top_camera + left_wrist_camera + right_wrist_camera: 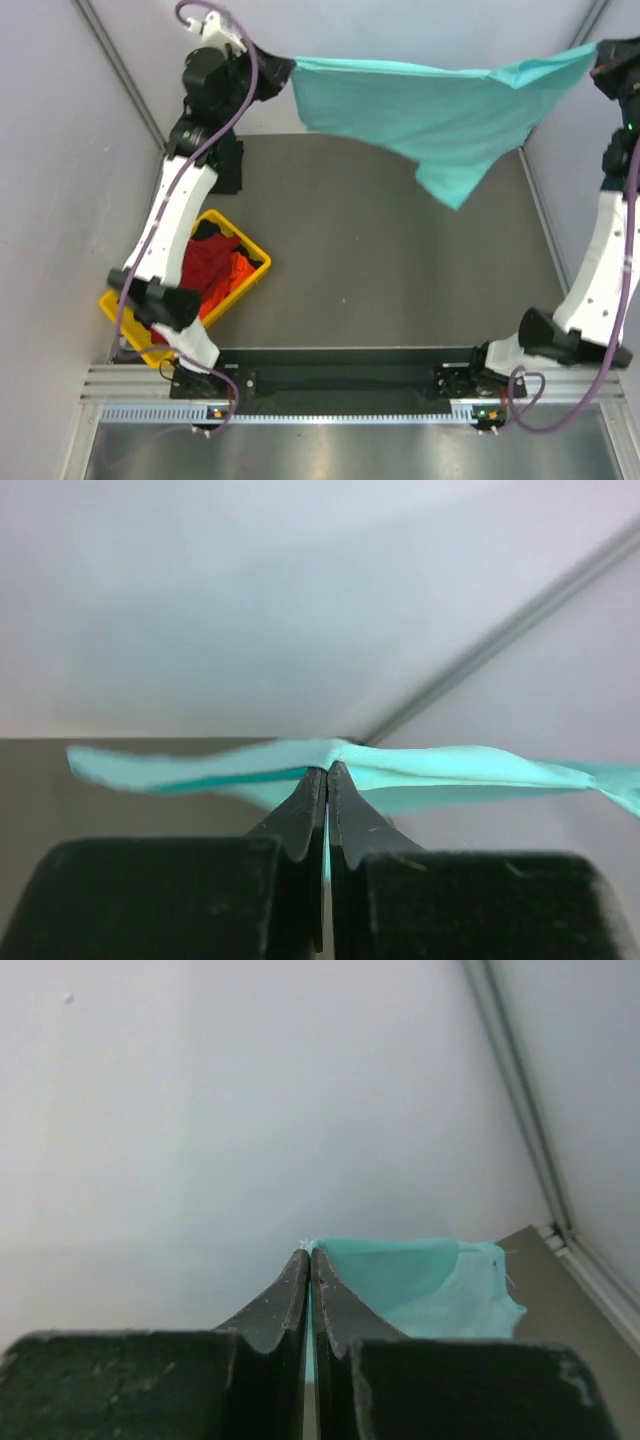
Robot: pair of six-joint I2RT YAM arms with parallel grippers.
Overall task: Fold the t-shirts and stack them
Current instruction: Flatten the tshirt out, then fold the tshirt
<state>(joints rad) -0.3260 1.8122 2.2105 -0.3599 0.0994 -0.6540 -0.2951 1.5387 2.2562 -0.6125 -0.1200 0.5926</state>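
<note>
T-shirt (430, 115) edges inside both jaws

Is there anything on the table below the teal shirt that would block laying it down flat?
Nothing visible does. The teal shirt hangs between the left end effector and the right end effector, over bare table. The yellow tray of red and orange shirts sits near left, aside.

Both arms reach high and far from their bases. The left arm (185, 215) leans to the far left corner, and the right arm (605, 260) stands up along the right side. The left gripper (327, 772) and the right gripper (308, 1252) have their fingers (300, 815) pressed together, each pinching an edge of the mint-teal t-shirt (430, 110).
</note>
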